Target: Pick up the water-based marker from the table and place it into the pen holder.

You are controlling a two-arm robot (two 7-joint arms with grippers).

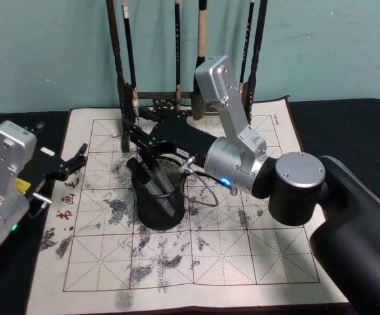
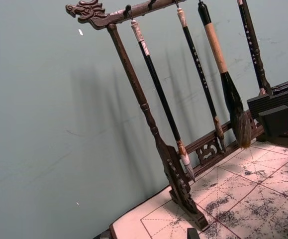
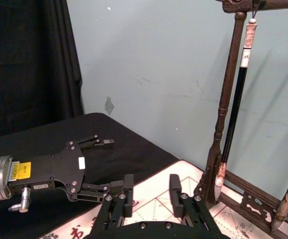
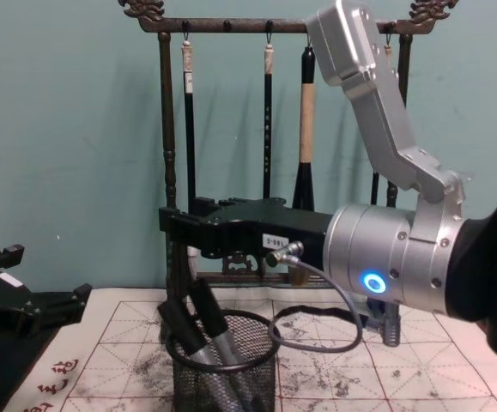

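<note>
chest view shows you the right gripper [image 4: 172, 236] at frame centre, fingers spread above the pen holder [image 4: 224, 365]; the marker [image 4: 218, 330] leans inside. left gripper [image 1: 78, 156] sits open, left edge.

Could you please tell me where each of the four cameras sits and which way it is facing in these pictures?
Head view: high up, looking down at the mat; both arms show, right gripper above the pen holder.
Chest view: low, looking across the table; right arm large, markers in the holder.
Left wrist view: faces the brush rack and wall.
Right wrist view: faces wall and rack, past its own open fingers; left gripper beyond.
Shared: all four show the rack.
</note>
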